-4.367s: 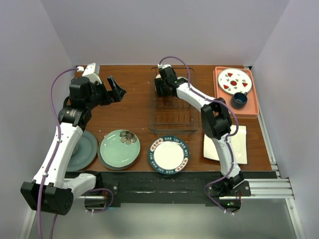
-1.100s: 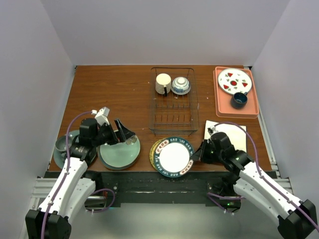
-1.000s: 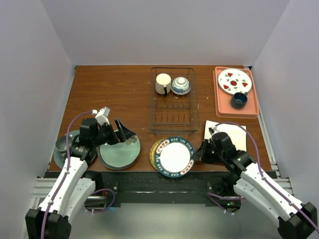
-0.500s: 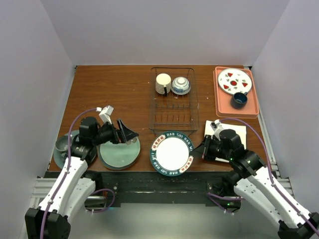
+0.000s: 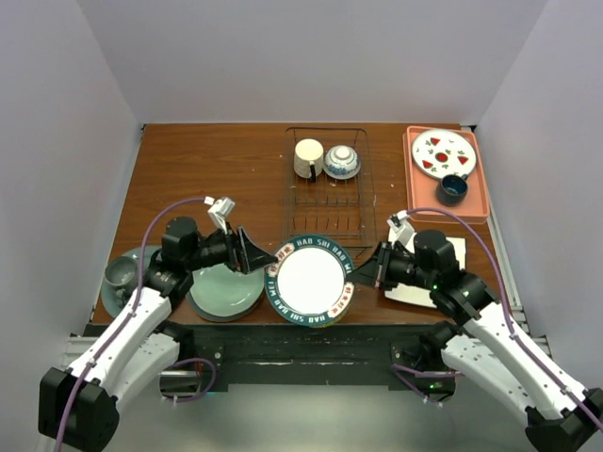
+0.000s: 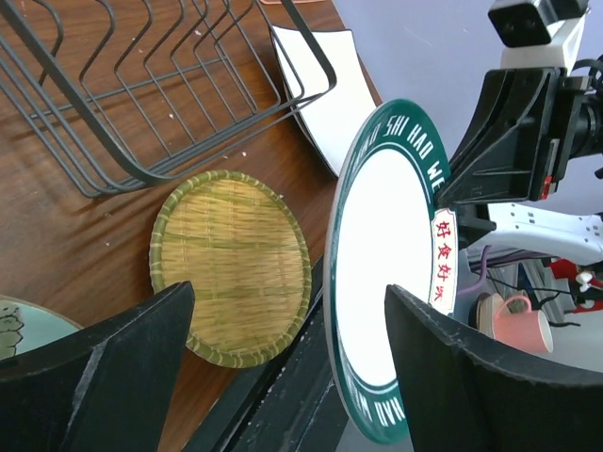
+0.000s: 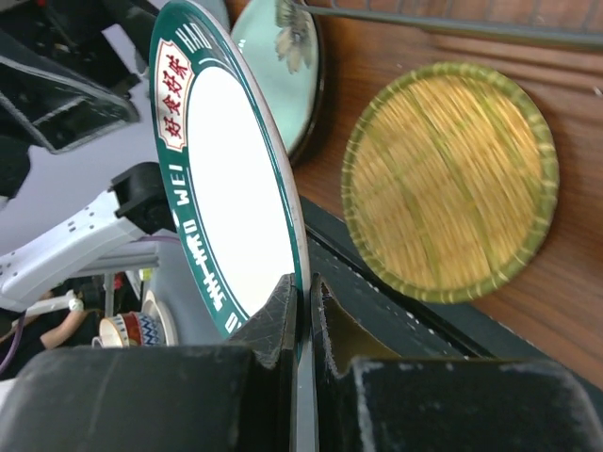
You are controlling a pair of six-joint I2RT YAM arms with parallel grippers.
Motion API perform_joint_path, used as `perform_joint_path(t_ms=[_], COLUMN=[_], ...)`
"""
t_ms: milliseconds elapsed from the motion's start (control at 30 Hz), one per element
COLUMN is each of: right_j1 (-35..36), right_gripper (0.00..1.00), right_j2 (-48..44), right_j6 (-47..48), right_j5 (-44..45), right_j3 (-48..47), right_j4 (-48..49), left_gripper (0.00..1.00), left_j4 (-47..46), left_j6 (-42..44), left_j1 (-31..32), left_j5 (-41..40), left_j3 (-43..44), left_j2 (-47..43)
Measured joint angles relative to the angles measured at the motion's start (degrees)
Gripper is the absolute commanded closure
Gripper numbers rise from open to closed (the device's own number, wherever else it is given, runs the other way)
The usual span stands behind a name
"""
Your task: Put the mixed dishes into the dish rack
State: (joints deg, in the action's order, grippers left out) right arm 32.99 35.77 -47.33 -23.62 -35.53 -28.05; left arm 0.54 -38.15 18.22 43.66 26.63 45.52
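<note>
A: Where's the dark-rimmed plate (image 5: 309, 280)?
B: It's lifted off the table and tilted, just in front of the rack (image 5: 326, 218). The right claw (image 5: 363, 273) is clamped on its right rim.
A: And the left claw (image 5: 259, 256)?
B: Its fingers are apart, straddling the plate's left rim. I can't tell if they touch. The plate spans left to right between both claws, and the rack lies straight behind it.

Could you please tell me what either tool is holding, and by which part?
The right tool grips the white plate with dark patterned rim by its rim edge; the left tool, open at the opposite edge, holds nothing.
</note>
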Motion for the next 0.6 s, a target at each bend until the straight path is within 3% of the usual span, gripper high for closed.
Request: perform_joint_path(t_ms=[200, 300, 400, 433, 500, 533, 600], right_j1=[0.0, 0.0, 0.0, 0.0, 0.0, 0.0, 0.1], right_gripper=[1.0, 1.0, 1.0, 1.0, 1.0, 1.0, 1.0], right_j2=[4.7, 6.4, 7.9, 8.2, 8.9, 9.1, 9.4], right_j6=[0.0, 0.0, 0.0, 0.0, 0.0, 0.1, 1.0], right_j5=[-2.5, -3.4, -4.3, -4.5, -4.5, -4.5, -4.6], right_j3=[-0.8, -0.8, -0.8, -0.8, -0.8, -0.8, -0.8], right_j4=[5.9, 8.1, 10.6, 11.1, 12.2, 12.6, 12.9], left_gripper=[0.24, 0.39, 0.63, 0.78, 0.94, 1.0, 1.0], left_j4=[-3.3, -4.5, -4.8, -4.7, -4.2, -3.7, -1.9], left_j6=[-0.7, -1.3, -1.6, -1.6, -1.6, -1.4, -1.7], left_j1=[2.1, 3.2, 3.8, 4.0, 4.0, 4.0, 3.9], left_j5=[0.3, 0.9, 1.2, 1.2, 1.1, 1.0, 0.2], left_j3=[0.4, 1.2, 1.8, 2.0, 2.4, 2.7, 4.3], left_j2=[2.7, 3.4, 4.1, 4.4, 4.7, 4.8, 5.1])
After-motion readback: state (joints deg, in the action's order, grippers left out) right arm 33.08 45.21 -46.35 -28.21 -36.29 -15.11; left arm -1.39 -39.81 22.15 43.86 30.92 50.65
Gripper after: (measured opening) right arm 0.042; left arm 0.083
